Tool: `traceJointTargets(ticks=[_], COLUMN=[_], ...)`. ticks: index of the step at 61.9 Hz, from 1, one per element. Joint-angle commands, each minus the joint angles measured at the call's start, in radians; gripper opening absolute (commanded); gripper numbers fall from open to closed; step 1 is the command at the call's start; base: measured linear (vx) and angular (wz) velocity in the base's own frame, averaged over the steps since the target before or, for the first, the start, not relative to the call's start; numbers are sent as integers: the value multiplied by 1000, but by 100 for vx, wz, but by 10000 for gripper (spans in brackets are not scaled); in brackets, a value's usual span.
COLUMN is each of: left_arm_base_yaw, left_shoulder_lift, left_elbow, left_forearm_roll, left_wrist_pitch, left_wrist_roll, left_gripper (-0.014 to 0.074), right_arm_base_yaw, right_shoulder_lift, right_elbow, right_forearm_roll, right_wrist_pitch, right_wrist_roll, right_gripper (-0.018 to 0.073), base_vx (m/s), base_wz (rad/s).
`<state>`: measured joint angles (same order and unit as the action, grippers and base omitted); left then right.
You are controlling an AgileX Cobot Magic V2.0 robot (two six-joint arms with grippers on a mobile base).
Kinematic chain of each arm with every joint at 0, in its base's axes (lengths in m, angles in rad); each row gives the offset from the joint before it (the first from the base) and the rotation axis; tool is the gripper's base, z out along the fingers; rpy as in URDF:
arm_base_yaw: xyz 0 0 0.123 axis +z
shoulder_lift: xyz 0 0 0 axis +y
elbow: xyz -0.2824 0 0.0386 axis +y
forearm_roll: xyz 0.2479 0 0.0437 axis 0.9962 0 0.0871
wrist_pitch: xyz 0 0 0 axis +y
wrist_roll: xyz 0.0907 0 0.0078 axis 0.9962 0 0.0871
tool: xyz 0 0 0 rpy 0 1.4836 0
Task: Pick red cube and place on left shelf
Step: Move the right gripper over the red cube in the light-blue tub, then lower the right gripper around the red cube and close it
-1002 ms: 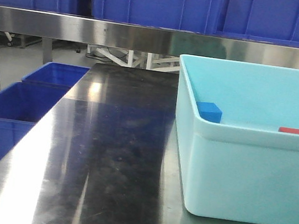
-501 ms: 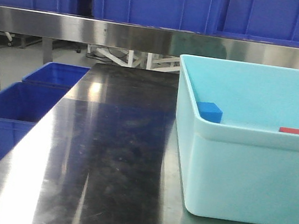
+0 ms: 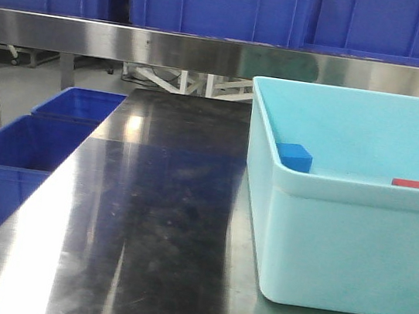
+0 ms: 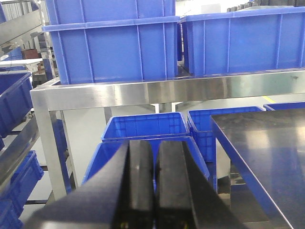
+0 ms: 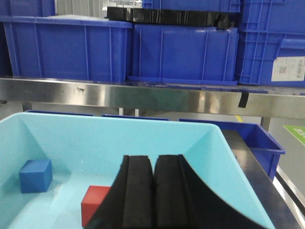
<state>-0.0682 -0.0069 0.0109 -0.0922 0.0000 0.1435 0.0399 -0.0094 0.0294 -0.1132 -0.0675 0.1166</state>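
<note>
Bright, even overhead light is filling all three views; shadows are reading soft. Glare is streaking the dark table top (image 3: 132, 126), including right of the left gripper (image 4: 154, 145) fingers. Those and the right gripper (image 5: 153, 160) fingers are blurring, too close to the lens. The blue crates (image 5: 71, 47) beyond them are looking sharp.

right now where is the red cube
In the front view the red cube lies inside the turquoise bin on the right of the table, to the right of the blue cube and apart from it.
</note>
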Motion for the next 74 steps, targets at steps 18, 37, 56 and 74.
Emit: traceJointTargets(ticks=[18,37,56,74], left_arm_base_yaw=[-3,-3,-3,-3], left_shoulder_lift=[8,8,8,8], left_elbow=[22,22,22,22], left_forearm_roll=[-6,-6,-6,-6], left_wrist_pitch=[-83,-83,-83,-83], left_wrist_roll=[1,1,1,1], left_gripper=[106,106,106,106], right_arm_base_yaw=[-7,-6,107,243], right_shoulder_lift=[352,810,1069,1270], right_elbow=[-281,-628,-836,-920], right_forearm_roll=[-8,-8,-5,-5], right_wrist_pitch=[-37,107,320,563], right_wrist_roll=[102,102,102,102], right_gripper=[50,50,307,561], base_vx=[0,-1,0,0], base_wz=[0,-5,0,0])
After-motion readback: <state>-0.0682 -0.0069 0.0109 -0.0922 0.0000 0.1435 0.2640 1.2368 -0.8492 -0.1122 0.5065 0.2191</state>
